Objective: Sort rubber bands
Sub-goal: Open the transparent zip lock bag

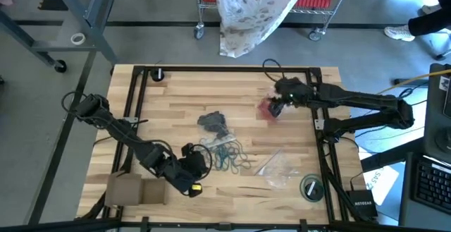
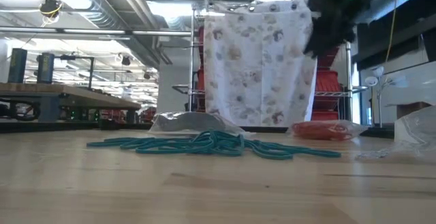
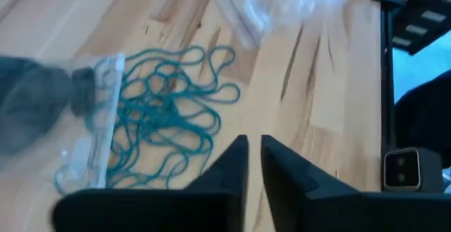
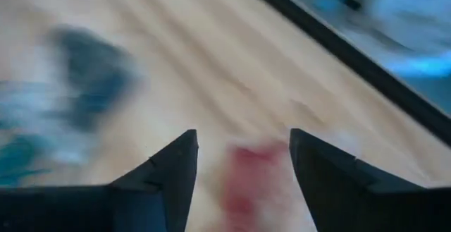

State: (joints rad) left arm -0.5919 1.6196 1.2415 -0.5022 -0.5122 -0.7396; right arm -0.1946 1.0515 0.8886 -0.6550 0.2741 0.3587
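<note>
A loose heap of teal rubber bands [image 1: 229, 156] lies on the table's middle near part; it also shows in the low view [image 2: 211, 144] and the left wrist view [image 3: 165, 112]. Dark grey bands in a clear bag [image 1: 213, 123] lie just beyond it. Red bands in a clear bag [image 1: 266, 109] lie to the far right and show in the low view [image 2: 325, 130]. My left gripper [image 1: 192, 156] is just left of the teal heap, empty, its fingers [image 3: 236, 163] all but shut. My right gripper [image 1: 277, 105] is open, raised above the red bag [image 4: 246, 179], high off the table [image 2: 327, 20].
An empty clear bag [image 1: 278, 168] lies right of the teal heap. A green round lid [image 1: 311, 187] sits at the near right corner and a cardboard box [image 1: 134, 188] at the near left. A black frame [image 1: 225, 69] borders the table.
</note>
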